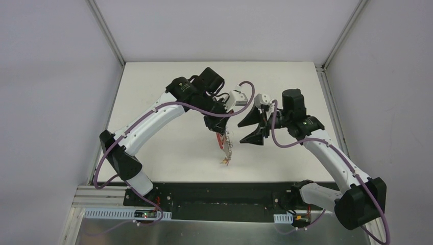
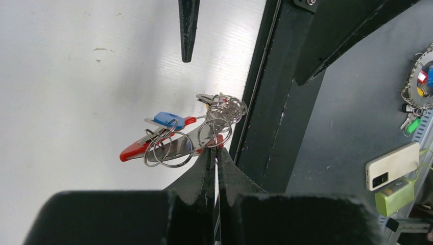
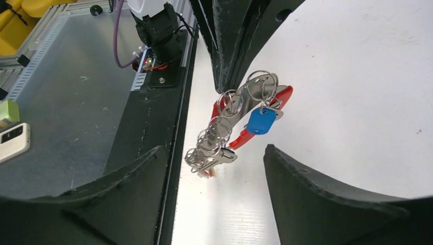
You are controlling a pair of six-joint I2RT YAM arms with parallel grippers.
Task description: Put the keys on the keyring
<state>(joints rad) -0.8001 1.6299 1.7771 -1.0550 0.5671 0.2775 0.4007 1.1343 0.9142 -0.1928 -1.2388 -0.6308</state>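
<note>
Top external view: white table point(image 1: 168, 87) fills mid-frame, both arms reaching in over it. At frame centre the left fingers point(image 2: 215, 168) are clenched tight on the keyring point(image 2: 178, 145), pinching the red band's edge & holding the bunch up above the table. The right fingers point(image 1: 258, 127) are spread wide w/ nothing btwn them, just right of the bunch. Long axis: in top view the keyring hangs from the left fingers straight down-frame toward lower centre; can't tell if its low end touches the table. In right wrist view it runs diagonal, red band at upper right, ring chain dropping to lower left, into the gap btwn the open fingers. A blue-headed key point(image 3: 260, 122) hangs off a ring near the band's upper end; a silver key point(image 3: 217, 157) sits at the chain's bottom. More keys, one green-headed, visible off the table at the right edge of left wrist view. Step in hand, prob.: right side comes in to take one ring or key. To do it well: hold the left grip firm so the bunch doesn't swing, approach across the long axis, close on a single ring, not the whole chain.
</note>
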